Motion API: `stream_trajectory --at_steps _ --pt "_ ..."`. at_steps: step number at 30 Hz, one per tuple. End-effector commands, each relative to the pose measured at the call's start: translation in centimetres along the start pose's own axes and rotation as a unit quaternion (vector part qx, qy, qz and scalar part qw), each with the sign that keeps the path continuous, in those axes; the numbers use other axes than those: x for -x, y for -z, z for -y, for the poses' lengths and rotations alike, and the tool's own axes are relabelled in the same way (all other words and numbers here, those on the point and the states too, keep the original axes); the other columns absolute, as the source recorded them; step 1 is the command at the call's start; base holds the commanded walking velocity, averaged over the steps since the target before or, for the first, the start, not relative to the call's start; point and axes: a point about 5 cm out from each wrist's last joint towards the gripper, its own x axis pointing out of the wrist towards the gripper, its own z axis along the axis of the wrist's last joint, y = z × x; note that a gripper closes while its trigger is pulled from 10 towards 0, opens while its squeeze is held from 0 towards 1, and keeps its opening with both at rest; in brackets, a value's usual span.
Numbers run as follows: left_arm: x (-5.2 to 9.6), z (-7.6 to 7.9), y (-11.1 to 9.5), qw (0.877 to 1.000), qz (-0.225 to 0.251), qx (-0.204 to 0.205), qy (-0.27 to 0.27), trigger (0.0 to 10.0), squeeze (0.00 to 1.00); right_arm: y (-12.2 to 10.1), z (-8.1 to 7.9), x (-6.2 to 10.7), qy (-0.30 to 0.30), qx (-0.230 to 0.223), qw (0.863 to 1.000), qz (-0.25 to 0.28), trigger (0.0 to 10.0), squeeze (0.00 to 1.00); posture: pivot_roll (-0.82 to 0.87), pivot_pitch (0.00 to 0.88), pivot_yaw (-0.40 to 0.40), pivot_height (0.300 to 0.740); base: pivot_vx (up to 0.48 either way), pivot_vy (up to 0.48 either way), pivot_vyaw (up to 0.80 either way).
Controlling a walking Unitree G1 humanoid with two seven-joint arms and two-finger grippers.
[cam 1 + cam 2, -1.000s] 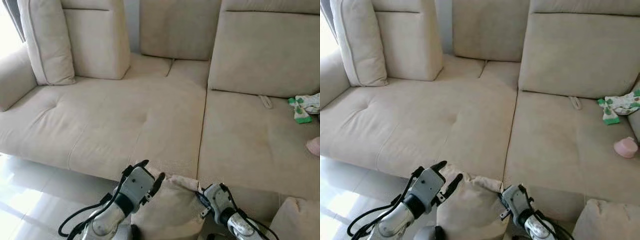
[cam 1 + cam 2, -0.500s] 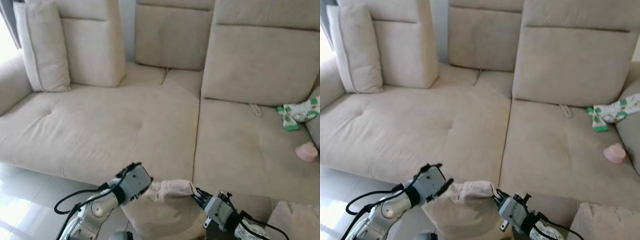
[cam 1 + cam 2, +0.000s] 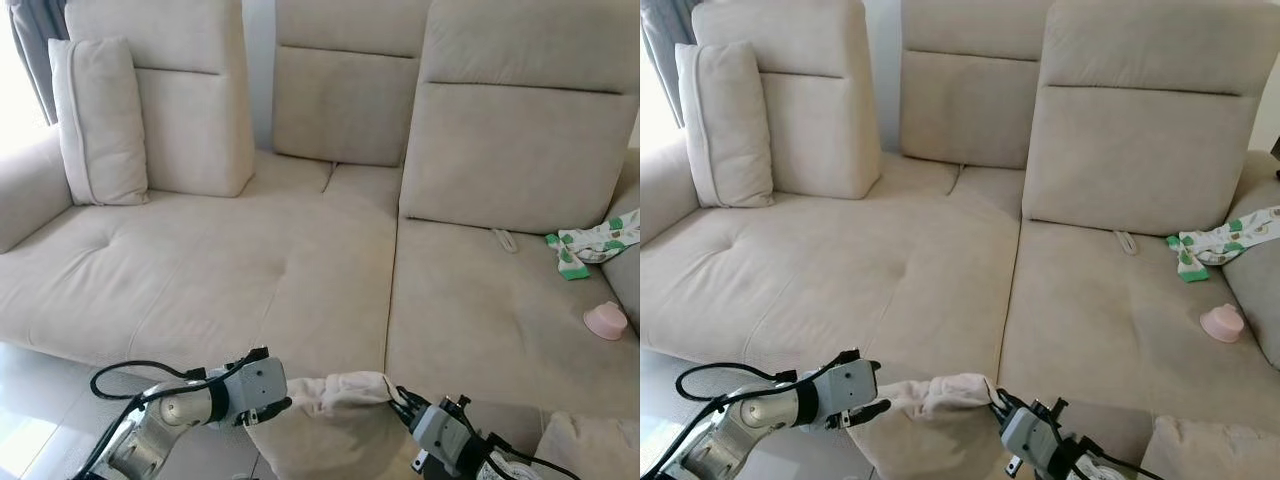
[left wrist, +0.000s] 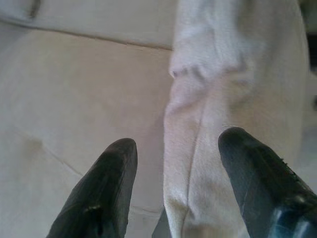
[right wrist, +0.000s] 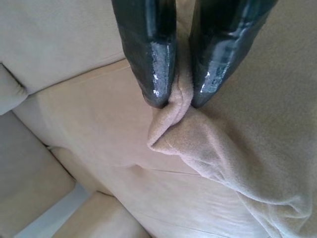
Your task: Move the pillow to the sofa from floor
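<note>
Before the sofa (image 3: 300, 260), right gripper (image 5: 173, 101) pinches pillow (image 3: 335, 425) (beige).

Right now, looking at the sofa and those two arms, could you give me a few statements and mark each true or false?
1. The right gripper pinches a corner of the pillow. True.
2. The left gripper has its fingers clamped shut. False: they are spread, one on either side of the pillow's edge.
3. A pink object lies on the sofa. True.
4. The sofa is dark blue. False: it is beige.
</note>
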Motion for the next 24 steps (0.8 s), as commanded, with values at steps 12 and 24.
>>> stream_trajectory --at_steps 12,24 --pt "-0.7 1.1 1.4 0.998 -0.04 -0.02 0.052 10.0 0.0 -2.9 0.3 -0.9 0.016 0.037 0.997 0.066 0.0 0.0 0.06 0.018 0.035 0.578 0.0 0.0 0.0" --pt "-0.4 2.5 3.2 0.987 -0.096 -0.031 0.125 10.0 0.0 -3.9 0.9 -0.8 0.046 0.049 0.994 0.085 0.0 0.0 0.04 0.01 0.04 0.578 0.0 0.0 0.0"
